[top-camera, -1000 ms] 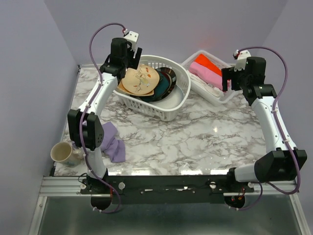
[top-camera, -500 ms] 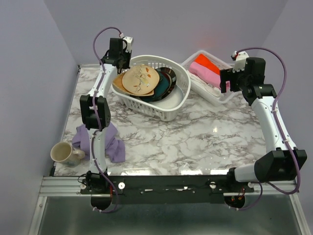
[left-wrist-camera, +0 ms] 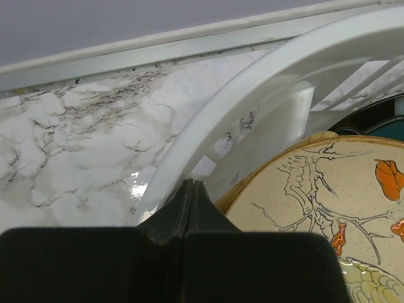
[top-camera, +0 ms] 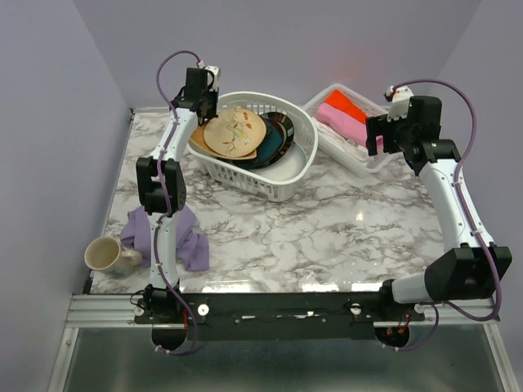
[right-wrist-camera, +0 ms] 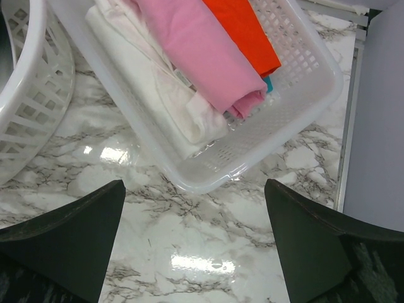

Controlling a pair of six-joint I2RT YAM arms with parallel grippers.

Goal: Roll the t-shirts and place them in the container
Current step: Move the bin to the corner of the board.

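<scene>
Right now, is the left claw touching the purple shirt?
Apart. The top view shows the left gripper at the white basket rim, the purple t-shirt lying by the mug.

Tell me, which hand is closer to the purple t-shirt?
Left. The left hand, shut, is at the basket's rim, beyond the t-shirt; the right hand hovers open by the far-right tray.

A white marble-patterned tabletop (top-camera: 327,237), veined in grey, fills the middle and is glossy enough to throw back bright patches of light. Pale lavender-grey walls (top-camera: 343,41) close it in on three sides (a metal strip (left-wrist-camera: 126,55) runs along the far edge). An aluminium rail (top-camera: 98,309) borders the near edge.
</scene>
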